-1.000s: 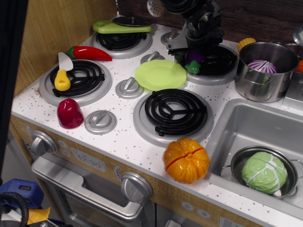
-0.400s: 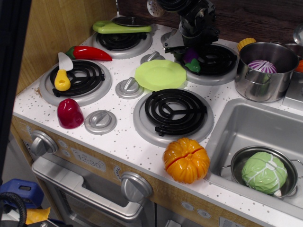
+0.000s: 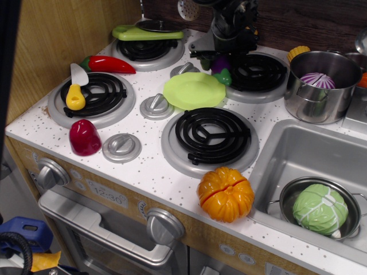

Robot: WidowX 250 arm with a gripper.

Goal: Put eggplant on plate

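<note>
Shifted left and up since 1 second ago: hand point(image 3: 219, 62) clamped on eggplant point(image 3: 221, 70), now hanging at the back burner's left edge, just beside plate point(image 3: 194, 90) on the bench point(image 3: 149, 169), not over it.

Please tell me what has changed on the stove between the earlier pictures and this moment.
The gripper, shut on the eggplant, carried it left from the back right burner toward the plate; it now hangs just right of the plate's rim. The plate, pumpkin and pot stayed as they were.
</note>
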